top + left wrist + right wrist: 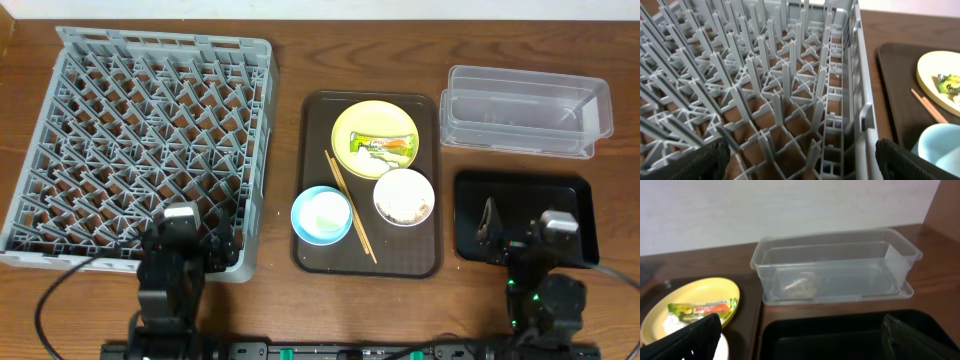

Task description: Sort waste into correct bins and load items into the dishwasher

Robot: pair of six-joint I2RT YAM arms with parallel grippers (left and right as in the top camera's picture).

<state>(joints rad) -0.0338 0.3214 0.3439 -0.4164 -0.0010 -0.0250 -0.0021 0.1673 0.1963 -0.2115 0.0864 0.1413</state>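
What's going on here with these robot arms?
Nothing is picked up yet. Both grippers are open and empty: the left gripper hovers over a near corner of the dish rack, the right gripper over the black tray. The yellow plate with the snack wrapper, the blue bowl, the white bowl and the chopsticks all sit on the brown tray. The rack holds no dishes.

The dish rack (140,140) is plain grey, its upright pegs forming a regular lattice. The table (285,60) shows brown wood grain. The serving tray (410,255) is dark brown. The plate (350,125) is yellow, and the snack wrapper (383,147) is green and white with an orange streak. One bowl (305,225) is light blue. The other bowl (379,198) is white, with beige food scraps (408,205). The chopsticks (350,205) are pale wood. The plastic tub (520,110) is clear, and the shallow tray (520,190) is black.
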